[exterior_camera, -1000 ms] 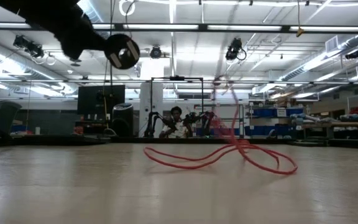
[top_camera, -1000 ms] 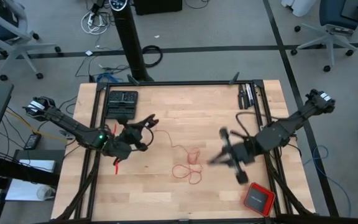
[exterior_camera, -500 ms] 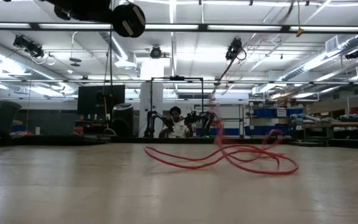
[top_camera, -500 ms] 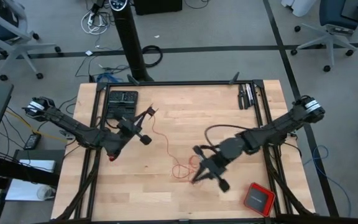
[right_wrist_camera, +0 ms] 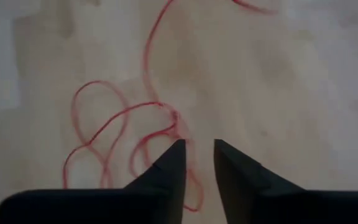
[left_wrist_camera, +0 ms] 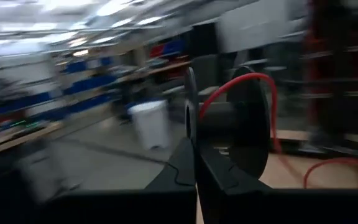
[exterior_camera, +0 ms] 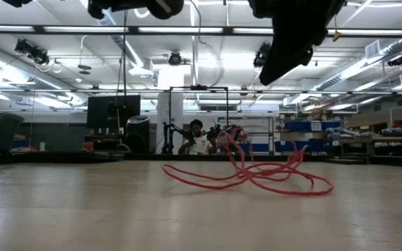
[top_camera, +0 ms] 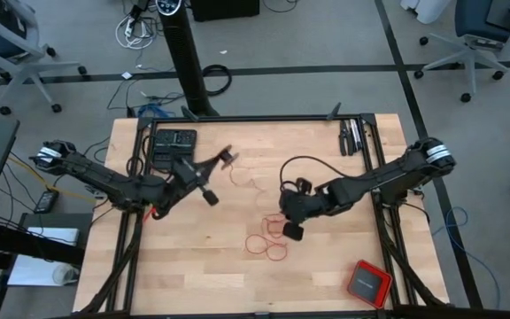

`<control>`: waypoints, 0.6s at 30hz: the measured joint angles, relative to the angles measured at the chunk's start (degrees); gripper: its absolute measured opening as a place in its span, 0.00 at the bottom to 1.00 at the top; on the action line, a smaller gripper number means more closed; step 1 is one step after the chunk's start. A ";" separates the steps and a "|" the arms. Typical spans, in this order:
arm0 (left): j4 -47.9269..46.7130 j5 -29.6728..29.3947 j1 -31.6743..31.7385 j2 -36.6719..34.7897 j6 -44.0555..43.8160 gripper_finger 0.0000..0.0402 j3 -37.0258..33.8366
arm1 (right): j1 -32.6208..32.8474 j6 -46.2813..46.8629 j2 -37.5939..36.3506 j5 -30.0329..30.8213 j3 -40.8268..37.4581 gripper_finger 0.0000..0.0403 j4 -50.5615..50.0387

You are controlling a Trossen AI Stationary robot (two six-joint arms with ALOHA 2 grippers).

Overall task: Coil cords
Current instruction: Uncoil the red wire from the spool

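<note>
Cord (top_camera: pixel 266 245), thin and red, lies in loose loops on the wooden worktop (top_camera: pixel 326 275), a little toward the near edge from its middle, with a further faint loop (top_camera: pixel 242 175) closer to the left arm. In the low view the cord (exterior_camera: pixel 257 176) sprawls in flat loops and rises in a strand behind them. The right pincer (top_camera: pixel 292 226) hangs well above the far right edge of the loops; its wrist view shows the pincer (right_wrist_camera: pixel 196 155) with fingers a small gap apart, holding nothing, the cord (right_wrist_camera: pixel 123 137) on the wood beyond the tips. The left pincer (top_camera: pixel 224 159) is raised above the worktop's left half; in its wrist view the pincer (left_wrist_camera: pixel 194 149) has its fingers pressed together, and a red strand (left_wrist_camera: pixel 272 106) arcs past them, though whether it is gripped I cannot tell. A red box (top_camera: pixel 367 283) sits at the near right corner.
</note>
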 joint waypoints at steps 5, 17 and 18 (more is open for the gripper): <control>-10.25 18.28 -0.81 0.16 -2.20 0.00 0.00 | -1.33 2.35 -4.56 6.68 0.00 0.31 -3.11; -23.66 25.47 -1.15 0.16 -23.19 0.00 -0.02 | -3.96 -21.79 -8.15 -1.93 0.02 0.31 31.34; -22.64 25.61 -1.07 0.16 -23.16 0.00 -0.02 | -3.96 -22.47 -8.60 -2.09 0.02 0.31 32.56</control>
